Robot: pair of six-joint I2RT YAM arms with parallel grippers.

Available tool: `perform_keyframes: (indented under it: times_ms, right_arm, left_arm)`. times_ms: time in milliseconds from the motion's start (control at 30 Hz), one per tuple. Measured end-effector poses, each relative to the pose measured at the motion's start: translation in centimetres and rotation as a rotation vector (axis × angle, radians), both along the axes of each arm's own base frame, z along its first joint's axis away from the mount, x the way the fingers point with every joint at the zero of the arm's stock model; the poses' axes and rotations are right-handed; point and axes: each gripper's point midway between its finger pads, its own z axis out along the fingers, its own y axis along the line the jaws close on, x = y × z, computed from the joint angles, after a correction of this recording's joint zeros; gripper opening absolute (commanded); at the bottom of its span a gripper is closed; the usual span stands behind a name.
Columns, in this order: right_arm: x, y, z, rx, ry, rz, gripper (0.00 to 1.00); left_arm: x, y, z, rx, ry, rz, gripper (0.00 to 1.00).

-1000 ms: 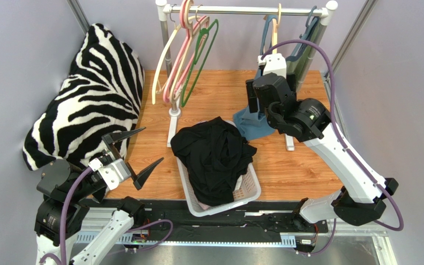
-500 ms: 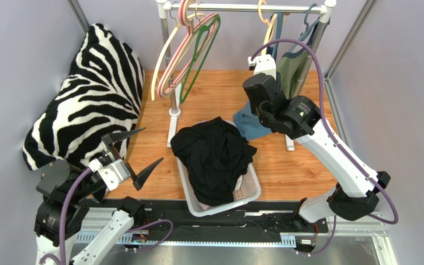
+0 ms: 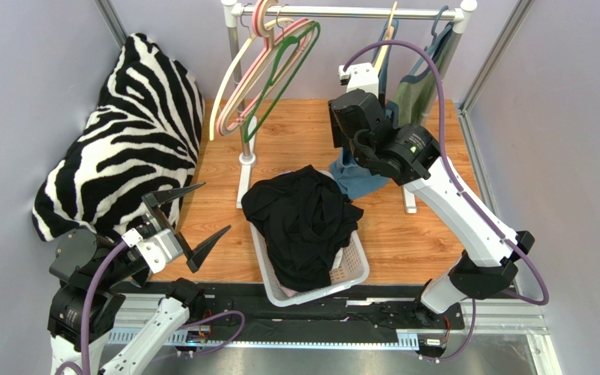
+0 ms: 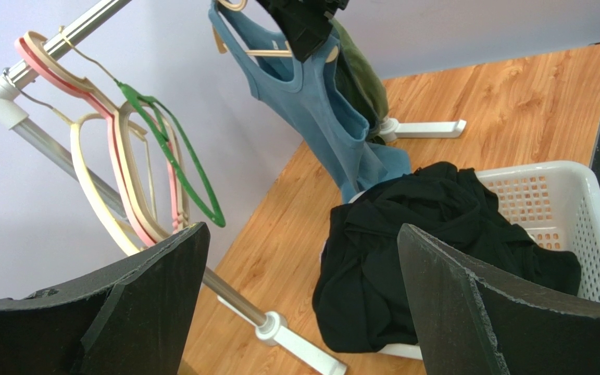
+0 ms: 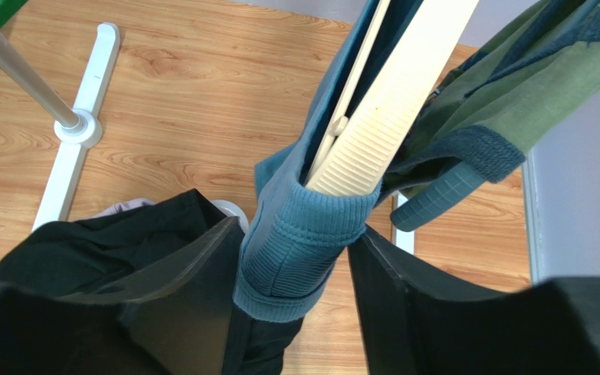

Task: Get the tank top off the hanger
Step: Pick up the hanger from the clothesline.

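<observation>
right hand [image 5: 295, 234]: my fingers sit either side of the blue tank top [image 5: 283, 269] strap, can't tell if pinching
tank top: on cream hanger [image 5: 393, 101], rail [image 3: 334, 12] at 12 o'clock
left hand [image 3: 215, 207]: wide open, 7 o'clock

Tank top [image 3: 356, 178] on the rack [image 3: 334, 12], behind-right of the basket [image 3: 355, 273].

We see a blue rib-knit cloth tank top [image 5: 291, 258], cream ridged plastic hanger [image 5: 389, 117], smooth wood-grain counter [image 5: 186, 86]
</observation>
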Motion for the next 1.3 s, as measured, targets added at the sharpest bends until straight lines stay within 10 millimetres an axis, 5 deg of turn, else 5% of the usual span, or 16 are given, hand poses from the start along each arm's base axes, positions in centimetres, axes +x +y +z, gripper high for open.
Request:
perform_keyframes:
  times_ms: [333,433,467,567,1067,1300]
  right_arm:
    - [1.8,-0.1,0.2,0.004,-0.026,-0.035,0.65]
    - [2.3,-0.6,0.3,0.008,-0.032,-0.050,0.49]
    - [2.4,-0.7,0.4,0.010,-0.033,-0.055,0.31]
    - [2.8,-1.5,0.4,0.016,-0.037,-0.080,0.07]
    - [2.3,-4.3,0.8,0.019,-0.070,-0.044,0.00]
    - [2.3,-2.8,4.3,-0.014,-0.214,0.144,0.00]
  left_arm:
    - [0.0,0.0,0.0,0.000,0.001,0.000,0.99]
    - [0.0,0.0,0.0,0.000,0.001,0.000,0.99]
    - [0.0,0.0,0.0,0.000,0.001,0.000,0.99]
    - [0.0,0.0,0.0,0.000,0.001,0.000,0.99]
    - [0.0,0.0,-0.1,-0.004,0.008,-0.001,0.99]
    - [0.1,-0.1,-0.3,-0.010,0.025,-0.001,0.99]
